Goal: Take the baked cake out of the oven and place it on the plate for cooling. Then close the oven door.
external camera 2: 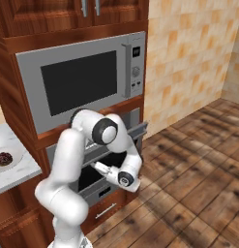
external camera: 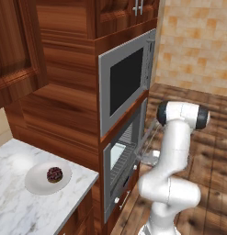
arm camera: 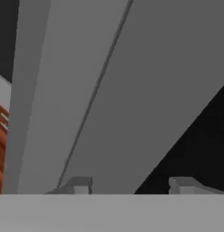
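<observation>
Left base view gives me the baked cake [external camera: 54,174] sitting on the plate [external camera: 37,183], which rests on the marble table [external camera: 23,211] to the left of the oven [external camera: 122,158]. The oven door [external camera: 149,140] hangs partly open, tilted out from the cabinet, with wire racks visible behind it. The microwave [external camera: 126,80] sits directly above. From the right base view I see my arm bent down in front of the oven, its wrist close under the raised door edge [external camera 2: 133,131]. In the hand view the fingers [arm camera: 129,186] stand apart with nothing between them, tips right up against a flat grey panel that I take for the door.
</observation>
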